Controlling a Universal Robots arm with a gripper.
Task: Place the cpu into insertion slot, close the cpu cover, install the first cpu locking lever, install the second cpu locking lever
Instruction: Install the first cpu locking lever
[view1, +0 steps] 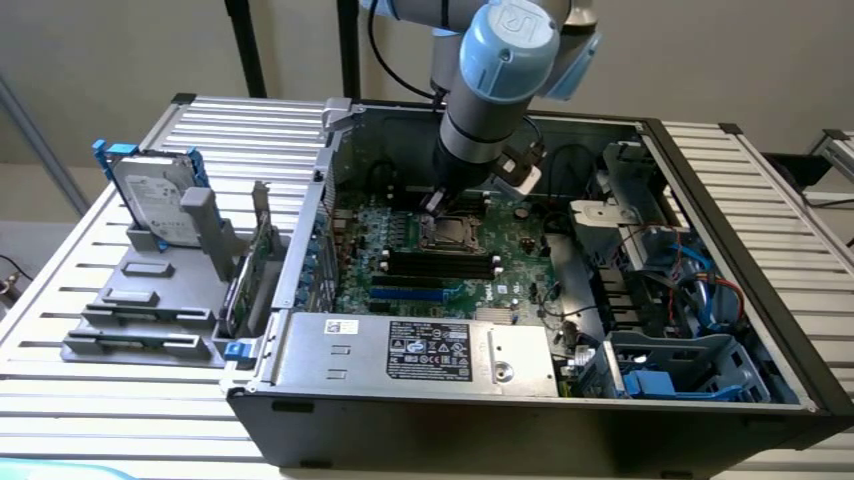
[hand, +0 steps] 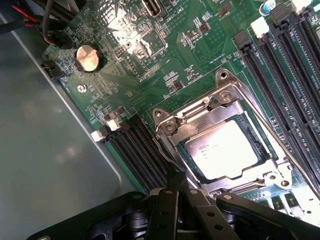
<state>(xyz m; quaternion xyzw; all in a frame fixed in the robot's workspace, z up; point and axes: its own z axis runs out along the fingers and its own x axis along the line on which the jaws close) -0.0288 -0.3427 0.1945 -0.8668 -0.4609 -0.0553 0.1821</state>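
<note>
Silvery wire locking lever runs beside the cpu cover, which lies shut to pin the cpu in its insertion slot. Your end effector is clenched and empty. Its tips apparently press that lever, at the slot's eleven o'clock in the exterior view.

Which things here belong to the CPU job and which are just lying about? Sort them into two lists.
Job: cpu, seated; cpu cover, closed over it; locking lever; gripper, shut, at the lever.
Lying about: coin battery; memory slots; hard drive; power supply.
</note>
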